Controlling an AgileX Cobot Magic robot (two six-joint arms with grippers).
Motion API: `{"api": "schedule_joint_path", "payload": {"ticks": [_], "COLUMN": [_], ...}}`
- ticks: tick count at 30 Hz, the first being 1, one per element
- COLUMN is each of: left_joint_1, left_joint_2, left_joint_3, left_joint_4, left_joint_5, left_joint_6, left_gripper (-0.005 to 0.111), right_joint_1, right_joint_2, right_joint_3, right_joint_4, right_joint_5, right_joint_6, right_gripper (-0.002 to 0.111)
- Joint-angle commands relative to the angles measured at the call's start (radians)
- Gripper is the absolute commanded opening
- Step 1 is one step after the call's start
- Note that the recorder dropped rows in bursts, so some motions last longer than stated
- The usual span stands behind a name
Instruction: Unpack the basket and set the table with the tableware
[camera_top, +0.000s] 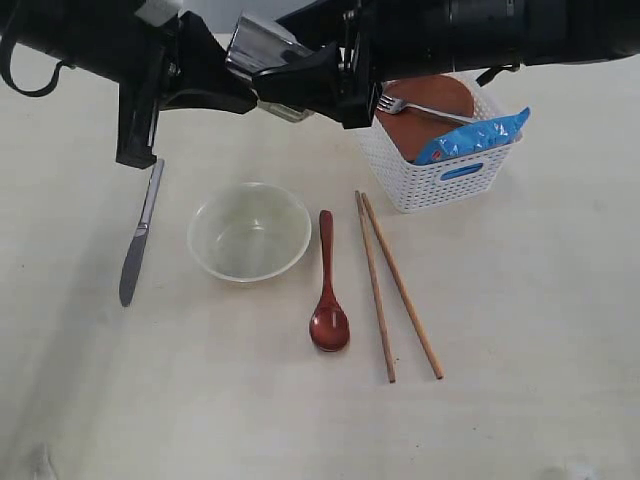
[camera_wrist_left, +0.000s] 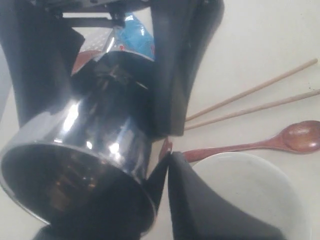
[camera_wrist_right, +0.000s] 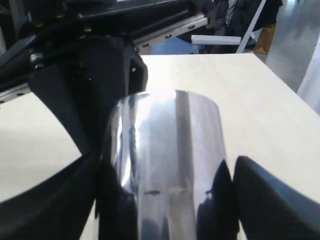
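The shiny steel cup (camera_top: 258, 45) hangs above the table (camera_top: 520, 350) between both arms. My right gripper (camera_top: 320, 75) is shut on the steel cup (camera_wrist_right: 170, 165), a finger on each side. My left gripper (camera_top: 255, 85) straddles the cup (camera_wrist_left: 100, 150) near its rim; one finger (camera_wrist_left: 210, 210) lies against it and the other is hidden. On the table lie the knife (camera_top: 140, 235), white bowl (camera_top: 250, 232), wooden spoon (camera_top: 328, 290) and two chopsticks (camera_top: 395, 285). The white basket (camera_top: 440, 170) holds the brown plate (camera_top: 400, 125) and the fork (camera_top: 425, 108).
A blue crisp packet (camera_top: 470, 138) leans in the basket's front right corner. In the left wrist view the bowl (camera_wrist_left: 250, 190), spoon (camera_wrist_left: 280, 142) and chopsticks (camera_wrist_left: 250, 100) lie to the right of the cup. A chair (camera_wrist_right: 225, 37) stands beyond the table's far edge.
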Motion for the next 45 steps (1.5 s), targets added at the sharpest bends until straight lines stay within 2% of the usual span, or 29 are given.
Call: {"api": "schedule_joint_path", "payload": {"ticks": [1, 3, 5, 7, 10, 11, 12, 15, 22, 26, 30, 33, 38, 45], "left_joint_1": [0.003, 0.003, 0.003, 0.003, 0.003, 0.003, 0.003, 0.003, 0.003, 0.003, 0.003, 0.003, 0.001, 0.001], "left_joint_2": [-0.003, -0.003, -0.003, -0.003, -0.003, -0.003, -0.003, -0.003, -0.003, 0.020, 0.119, 0.217, 0.360, 0.503], "left_joint_3": [-0.004, -0.004, -0.004, -0.004, -0.004, -0.004, -0.004, -0.004, -0.019, -0.122, -0.309, -0.431, -0.557, -0.641], "left_joint_4": [-0.031, -0.029, -0.029, -0.024, 0.008, 0.023, 0.041, 0.160, 0.438, 0.606, 0.795, 0.900, 0.913, 0.943], "left_joint_5": [-0.039, -0.035, -0.035, -0.035, -0.058, -0.080, -0.100, -0.180, -0.314, -0.167, 0.036, 0.110, 0.112, 0.133], "left_joint_6": [-0.007, -0.007, -0.011, -0.011, -0.019, -0.030, -0.050, -0.130, -0.302, -0.471, -0.712, -0.860, -0.902, -0.918], "left_gripper": [0.000, 0.000, 0.000, 0.000, 0.000, 0.000, 0.000, 0.000, 0.000, 0.000, 0.000, 0.000, 0.000, 0.000], "right_joint_1": [-0.002, -0.002, -0.002, -0.002, -0.002, -0.002, -0.002, -0.004, -0.004, -0.004, -0.004, -0.004, -0.004, -0.004], "right_joint_2": [-0.009, -0.009, -0.009, -0.009, -0.009, -0.009, -0.009, -0.021, -0.075, -0.096, -0.104, -0.106, -0.108, -0.108], "right_joint_3": [-0.008, -0.023, -0.030, -0.030, -0.030, -0.030, -0.030, -0.030, -0.030, -0.030, -0.030, -0.030, -0.030, -0.030], "right_joint_4": [-0.003, -0.033, -0.074, -0.082, -0.059, -0.051, -0.047, -0.047, -0.047, -0.047, -0.096, -0.123, -0.123, -0.123], "right_joint_5": [0.025, 0.025, 0.025, 0.024, 0.008, 0.003, -0.002, -0.055, -0.259, -0.360, -0.448, -0.476, -0.473, -0.469], "right_joint_6": [-0.002, -0.002, -0.002, -0.002, -0.002, -0.002, -0.002, 0.007, 0.095, 0.172, 0.276, 0.305, 0.305, 0.305], "right_gripper": [0.000, 0.002, 0.014, 0.033, 0.072, 0.079, 0.080, 0.076, 0.054, 0.049, 0.049, 0.049, 0.049, 0.049]}}
